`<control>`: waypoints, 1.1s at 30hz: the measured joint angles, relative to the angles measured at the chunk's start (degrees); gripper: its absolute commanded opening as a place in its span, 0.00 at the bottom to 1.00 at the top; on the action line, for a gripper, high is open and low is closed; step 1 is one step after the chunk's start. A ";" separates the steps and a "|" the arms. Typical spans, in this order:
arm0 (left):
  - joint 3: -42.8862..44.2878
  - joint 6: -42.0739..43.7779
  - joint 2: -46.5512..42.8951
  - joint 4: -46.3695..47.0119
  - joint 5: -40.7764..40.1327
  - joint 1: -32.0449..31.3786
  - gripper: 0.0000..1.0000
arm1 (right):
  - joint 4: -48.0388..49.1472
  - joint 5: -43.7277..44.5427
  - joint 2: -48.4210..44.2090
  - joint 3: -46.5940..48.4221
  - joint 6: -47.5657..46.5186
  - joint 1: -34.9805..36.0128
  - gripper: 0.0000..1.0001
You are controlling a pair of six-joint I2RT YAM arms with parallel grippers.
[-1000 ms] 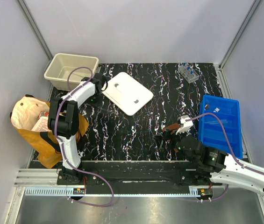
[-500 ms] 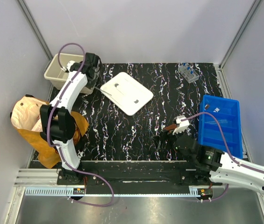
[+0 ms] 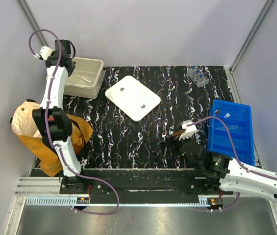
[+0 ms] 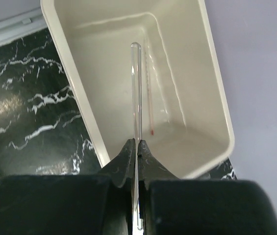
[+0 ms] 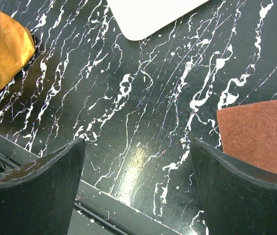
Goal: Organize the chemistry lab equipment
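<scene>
Left tool (image 4: 137,146) pinches the glass rod (image 4: 136,88) above the beige bin (image 4: 215,98); right tool (image 5: 138,147) gapes empty.

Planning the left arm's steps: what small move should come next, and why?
Probably lower a little and open the left claw. It is shut on a clear glass rod that points over the beige bin, where a thermometer already lies, so the rod should land beside it.
</scene>
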 measured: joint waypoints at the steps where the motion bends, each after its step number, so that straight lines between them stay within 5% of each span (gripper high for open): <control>1: 0.44 0.90 1.01 0.83 0.76 1.40 0.00 | 0.04 0.04 0.31 0.07 -0.02 0.00 0.93; 7: 4.26 5.64 7.96 6.01 3.87 5.81 0.00 | 0.13 1.22 2.36 0.68 -0.66 0.00 0.93; 28: 4.48 9.92 17.49 17.53 11.58 5.79 0.00 | 4.90 2.93 10.10 2.67 -4.15 0.00 0.96; 33: 4.35 11.54 17.38 18.78 11.76 5.79 0.08 | 5.53 2.99 10.51 2.67 -4.96 0.00 0.98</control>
